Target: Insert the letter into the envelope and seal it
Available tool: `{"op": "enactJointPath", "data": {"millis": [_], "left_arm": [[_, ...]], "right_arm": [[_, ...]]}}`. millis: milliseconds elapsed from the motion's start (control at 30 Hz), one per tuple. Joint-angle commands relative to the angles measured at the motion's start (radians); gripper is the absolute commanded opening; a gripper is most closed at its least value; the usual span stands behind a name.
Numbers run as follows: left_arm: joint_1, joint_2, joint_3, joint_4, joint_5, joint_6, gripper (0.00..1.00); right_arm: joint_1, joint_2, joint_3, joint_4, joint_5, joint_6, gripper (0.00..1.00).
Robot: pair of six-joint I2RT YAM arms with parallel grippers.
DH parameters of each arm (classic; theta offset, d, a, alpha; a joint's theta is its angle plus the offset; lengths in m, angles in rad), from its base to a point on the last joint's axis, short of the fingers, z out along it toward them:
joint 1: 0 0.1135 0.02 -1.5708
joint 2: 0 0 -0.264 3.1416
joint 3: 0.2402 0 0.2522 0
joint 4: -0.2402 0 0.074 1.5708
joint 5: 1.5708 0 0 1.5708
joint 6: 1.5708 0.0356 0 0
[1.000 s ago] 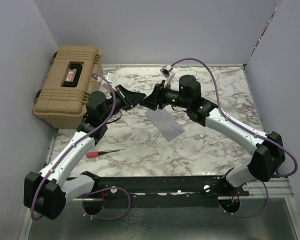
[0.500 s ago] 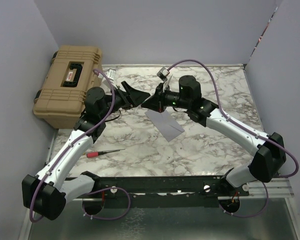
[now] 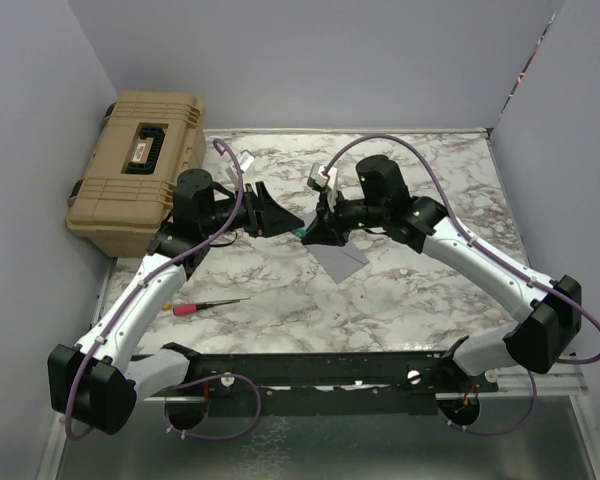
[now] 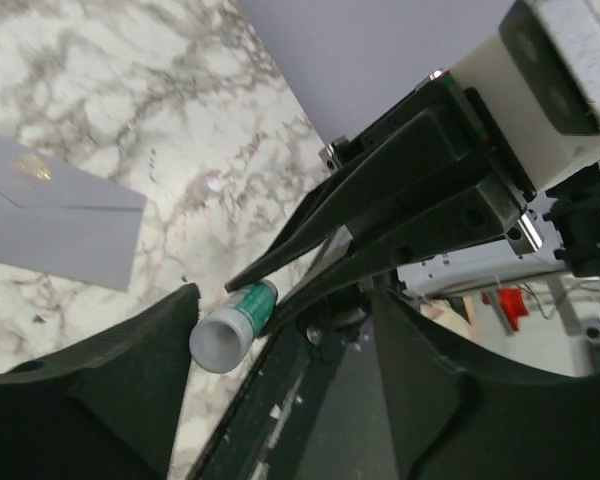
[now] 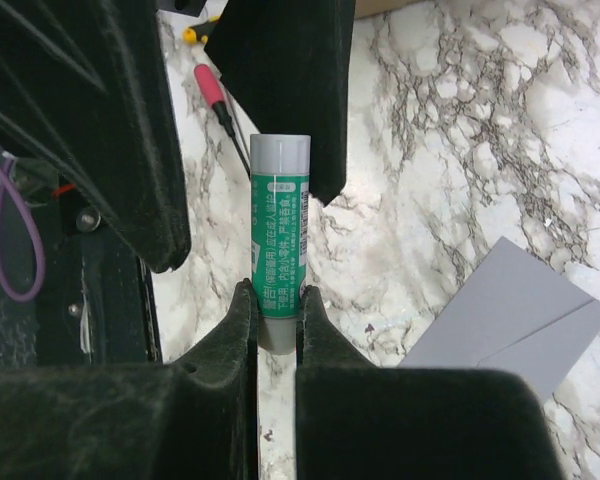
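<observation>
Marble table (image 3: 430, 290), lilac walls (image 3: 280, 60). One envelope (image 3: 342, 260) lies at its middle, one screwdriver (image 3: 208, 305) front-left, one tan case (image 3: 140, 170) at the rear-left corner. The right gripper (image 5: 277, 297) grasps one glue stick (image 5: 282, 235); the left gripper (image 4: 282, 300) is released.

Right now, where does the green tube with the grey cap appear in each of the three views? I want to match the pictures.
Top external: the green tube is a small green spot in the centre, between the two arms' fingertips.
Left wrist: lower centre, its grey end toward the camera.
Right wrist: centre, upright, pinched at its lower end by the right gripper.
Shared landmark: the grey envelope shows in all three views.
</observation>
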Motion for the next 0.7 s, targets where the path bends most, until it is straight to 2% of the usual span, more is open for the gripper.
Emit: {"op": "enactJointPath", "data": {"millis": [0, 167, 333, 567, 633, 667], "left_arm": [[0.011, 0.022, -0.005, -0.030, 0.184, 0.013, 0.61], [0.019, 0.028, -0.005, -0.086, 0.190, 0.046, 0.52], [0.019, 0.038, -0.018, -0.091, 0.198, 0.051, 0.38], [0.019, 0.067, -0.032, -0.115, 0.202, 0.073, 0.32], [0.019, 0.069, -0.034, -0.115, 0.209, 0.080, 0.23], [0.019, 0.067, -0.035, -0.115, 0.211, 0.086, 0.14]], "right_arm": [[0.005, -0.012, 0.038, -0.103, -0.015, -0.119, 0.00], [0.004, -0.020, 0.032, -0.087, -0.018, -0.132, 0.00], [0.005, -0.007, 0.050, -0.106, -0.032, -0.147, 0.00], [0.004, 0.012, 0.081, -0.133, -0.057, -0.168, 0.00], [0.004, 0.016, 0.090, -0.139, -0.055, -0.167, 0.00], [0.004, 0.020, 0.097, -0.147, -0.058, -0.172, 0.00]]}}
